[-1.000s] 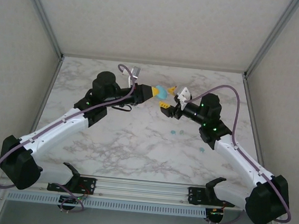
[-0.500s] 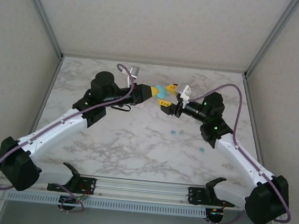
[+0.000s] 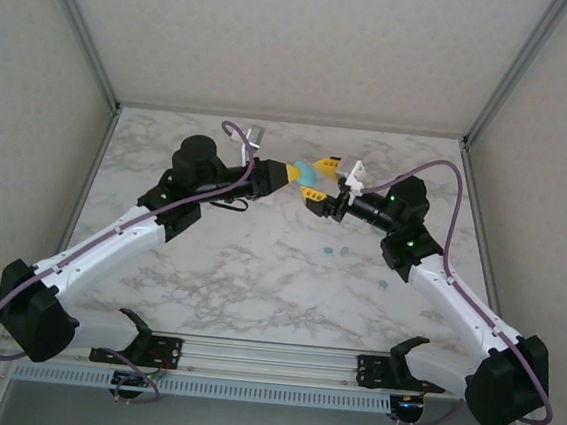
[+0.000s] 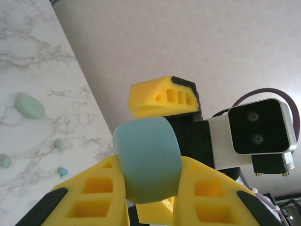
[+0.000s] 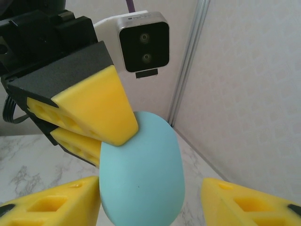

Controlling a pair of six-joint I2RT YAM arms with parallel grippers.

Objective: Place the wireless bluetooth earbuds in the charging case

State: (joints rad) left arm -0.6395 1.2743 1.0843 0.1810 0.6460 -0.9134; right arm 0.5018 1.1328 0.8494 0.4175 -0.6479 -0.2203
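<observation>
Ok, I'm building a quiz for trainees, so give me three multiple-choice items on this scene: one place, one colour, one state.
1. Where is the case? A lying loose; B in the left hand; C in a box.
2. Colour of the fingers? A yellow; B red; C white.
3. The right hand is: A shut empty; B open; C shut on the case.

B: the left hand clamps it in the air. A: both wrist views show yellow fingers. B: a gap shows between one finger and the case.
</observation>
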